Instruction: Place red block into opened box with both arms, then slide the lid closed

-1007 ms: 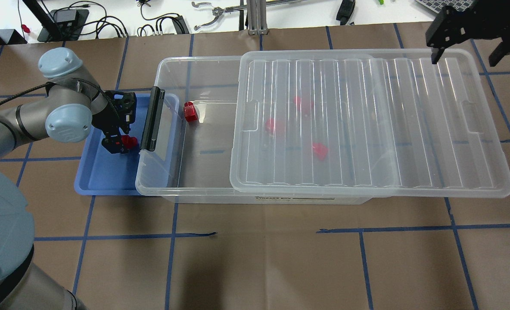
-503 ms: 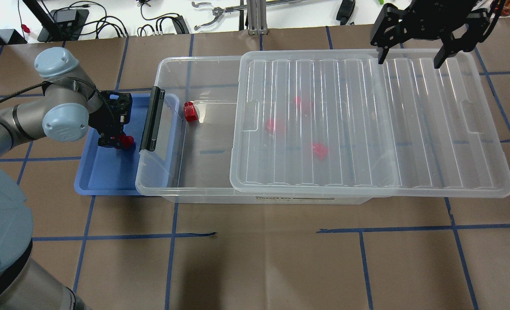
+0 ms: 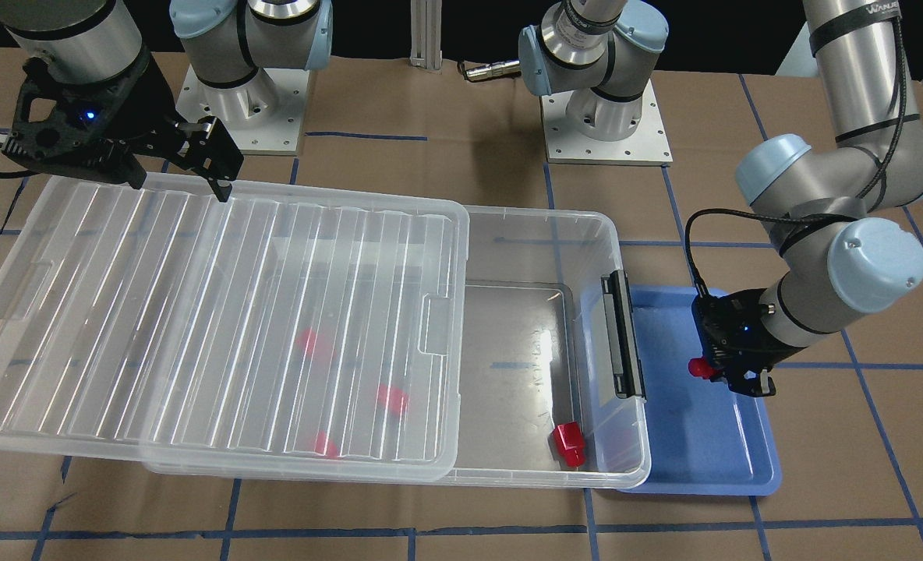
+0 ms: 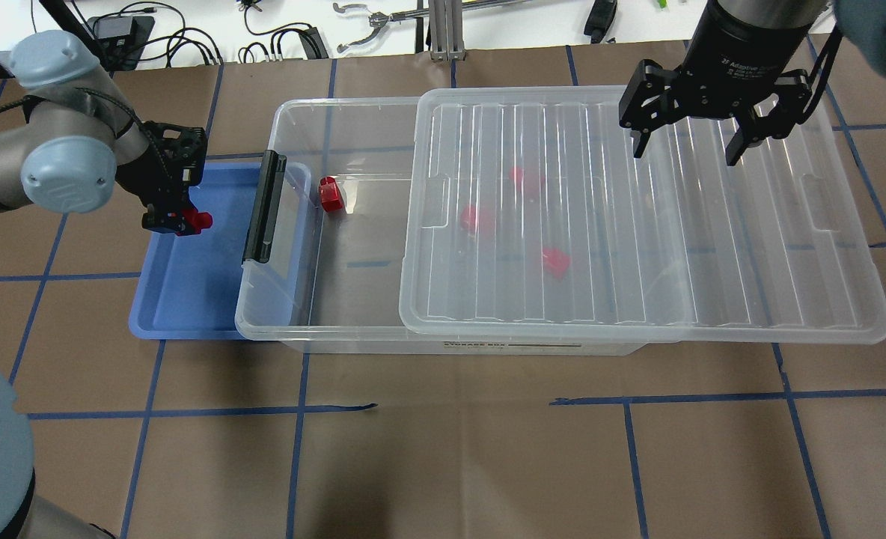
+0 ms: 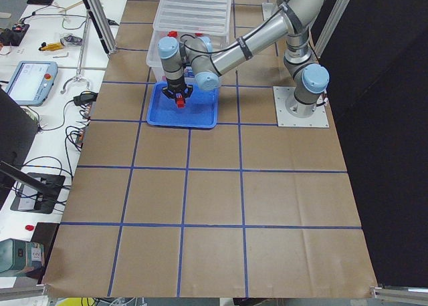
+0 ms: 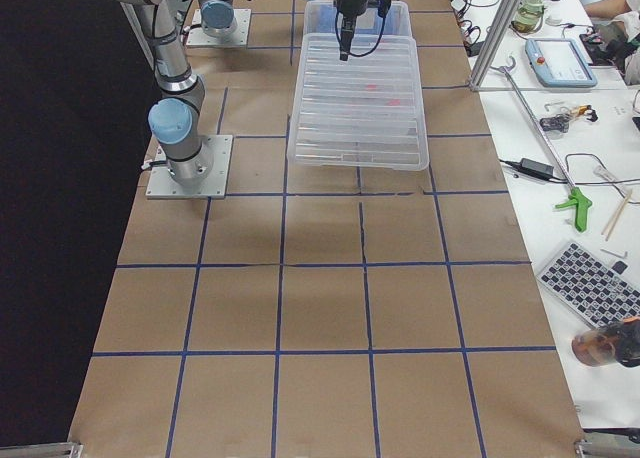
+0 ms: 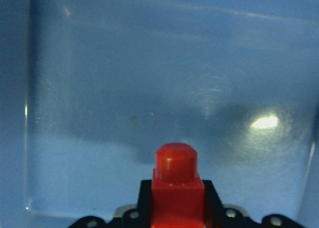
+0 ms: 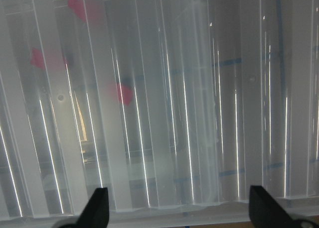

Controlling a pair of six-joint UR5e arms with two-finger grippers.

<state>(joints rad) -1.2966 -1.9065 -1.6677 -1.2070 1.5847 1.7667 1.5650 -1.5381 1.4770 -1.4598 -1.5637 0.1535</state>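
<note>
- Overhead exterior is showing the left gripper clenching a red block above the blue tray, left of the box
- the right gripper is hanging with fingers spread over the far part of the lid, which is covering the box's right portion

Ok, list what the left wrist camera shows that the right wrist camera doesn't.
Only the left wrist view: the left tool shut on a red block, knob pointing forward, over the bare floor of the blue tray.
Only the right wrist view: the ribbed lid filling the picture, three blurred blocks beneath it, and the right tool open with nothing between its fingertips.
Shared: each looks down past its own tool, and each has red plastic in sight.
</note>
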